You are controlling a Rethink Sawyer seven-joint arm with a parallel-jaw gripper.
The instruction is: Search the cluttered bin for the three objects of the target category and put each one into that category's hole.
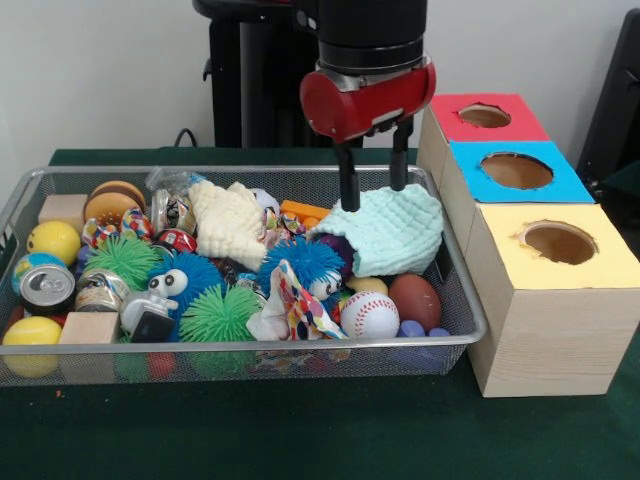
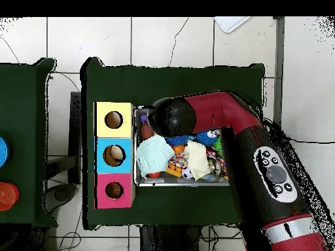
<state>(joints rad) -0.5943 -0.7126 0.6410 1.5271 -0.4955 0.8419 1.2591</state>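
— Green felt covers the table; where does the gripper [image 1: 374, 182] stand?

— Over the wire mesh basket [image 1: 463, 300], at its near side, toward the yellow-topped box. Its jaws stand fully open, tips well above and to the near side of a mint-green washcloth [image 1: 388, 232]; they don't pinch it.

— And the soft toys?

— Fuzzy blue ones with big eyes show plainly; one is near the baseball [image 1: 369, 313].

— Best move?

— I'd lift the washcloth aside, away from the round hole [image 1: 484, 115], then look underneath before grasping.
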